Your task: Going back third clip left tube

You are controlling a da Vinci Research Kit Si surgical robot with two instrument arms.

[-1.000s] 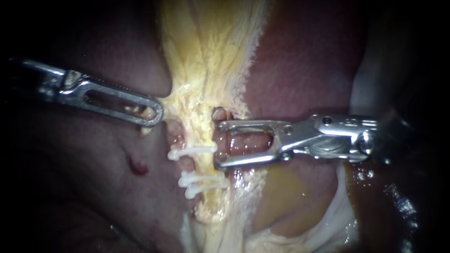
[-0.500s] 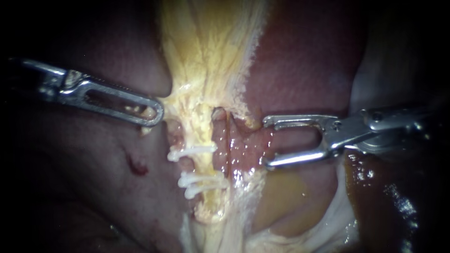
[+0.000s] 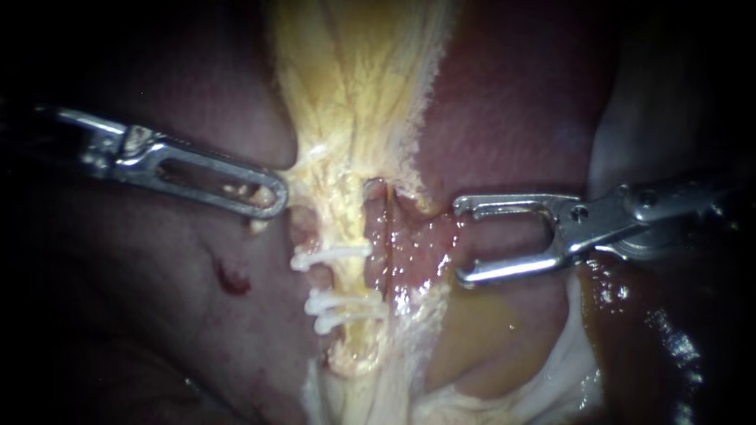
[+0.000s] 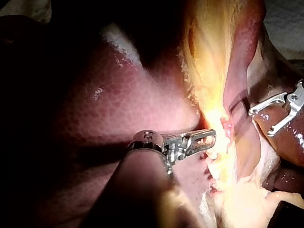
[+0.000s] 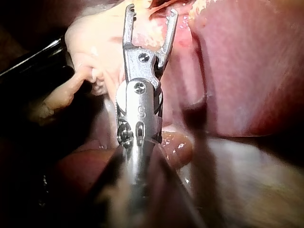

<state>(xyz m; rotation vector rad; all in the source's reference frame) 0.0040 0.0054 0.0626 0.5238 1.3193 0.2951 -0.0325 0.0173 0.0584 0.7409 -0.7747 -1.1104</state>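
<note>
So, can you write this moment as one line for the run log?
left instrument: shut on yellow tissue | right instrument: open, empty, apart from left tube | clips: three on left tube

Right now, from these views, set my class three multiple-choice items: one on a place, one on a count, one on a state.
1. Where is the right instrument relative to the clipped tube?
A. around it
B. beside it, apart
C. hidden behind the liver

2. How many white clips sit on that tube?
A. one
B. three
C. five

3. The right instrument's jaws are:
A. open
B. shut, empty
C. shut on a clip

Key:
1 B, its tips stop short of the tube.
2 B, one clip sits above a pair.
3 A, a wide gap shows and nothing is gripped.
</note>
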